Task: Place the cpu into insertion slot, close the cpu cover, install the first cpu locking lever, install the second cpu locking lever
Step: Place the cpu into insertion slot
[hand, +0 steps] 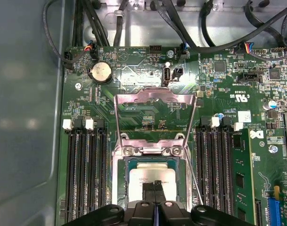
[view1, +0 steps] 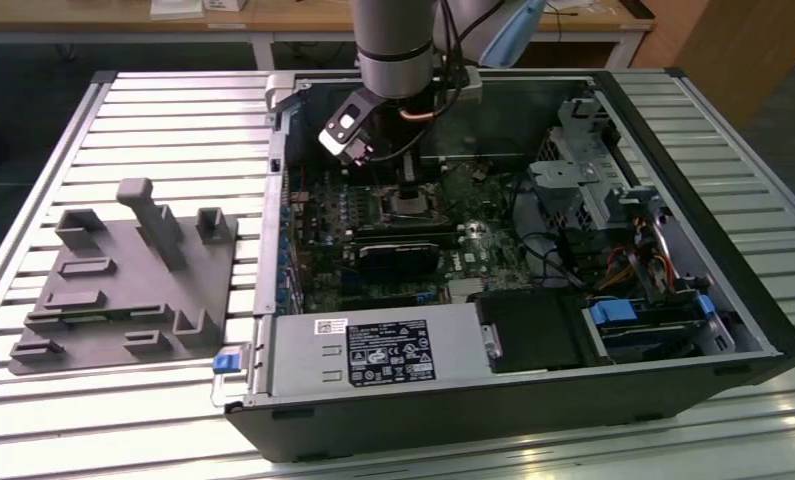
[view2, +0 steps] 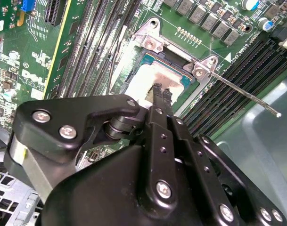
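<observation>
Exterior view: we see one gripper (view1: 407, 188) over the insertion slot (view1: 411, 207) in the open black case (view1: 504, 410).
Second wrist view: black fingertips (view2: 156, 90), pressed together and holding nothing, touch the pale matte square cpu (view2: 142, 81) seated in the insertion slot; one thin steel locking lever (view2: 242, 92) juts alongside.
First wrist view: one silvery windowed cpu cover (hand: 155, 96) lies open beyond the insertion slot; black memory slots (hand: 82, 174) flank it.

A table (view1: 144, 110) of pale metal slats spans most of the exterior view under even light. Behind it stands a wooden desk (view1: 304, 15) on white legs (view1: 260, 48), with a wooden cabinet (view1: 731, 50) at the exterior view's right. The floor (view1: 37, 75) is dark.
</observation>
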`<action>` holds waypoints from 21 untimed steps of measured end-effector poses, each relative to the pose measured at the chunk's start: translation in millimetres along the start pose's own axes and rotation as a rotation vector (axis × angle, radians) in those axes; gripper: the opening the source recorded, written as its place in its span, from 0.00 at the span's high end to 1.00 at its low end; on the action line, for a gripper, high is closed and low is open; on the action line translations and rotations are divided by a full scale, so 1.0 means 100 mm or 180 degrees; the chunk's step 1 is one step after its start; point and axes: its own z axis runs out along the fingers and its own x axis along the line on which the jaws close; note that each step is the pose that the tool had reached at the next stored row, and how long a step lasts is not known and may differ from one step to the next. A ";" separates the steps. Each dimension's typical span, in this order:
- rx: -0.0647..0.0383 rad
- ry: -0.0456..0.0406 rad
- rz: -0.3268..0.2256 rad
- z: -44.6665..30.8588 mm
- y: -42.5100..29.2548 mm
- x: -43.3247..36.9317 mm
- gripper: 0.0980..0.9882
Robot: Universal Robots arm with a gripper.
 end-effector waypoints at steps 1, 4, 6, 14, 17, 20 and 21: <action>0.0001 -0.0001 0.0000 0.000 0.000 0.000 0.99; 0.0119 -0.0003 -0.0001 0.004 0.026 0.001 0.99; 0.0211 -0.0005 0.0000 0.009 0.050 0.001 0.99; 0.0257 -0.0007 0.0006 0.017 0.109 0.003 0.99; 0.0257 -0.0007 0.0007 0.024 0.160 0.004 0.99; 0.0257 -0.0007 0.0007 0.027 0.183 0.004 0.99; 0.0256 -0.0007 0.0008 0.027 0.183 0.004 0.99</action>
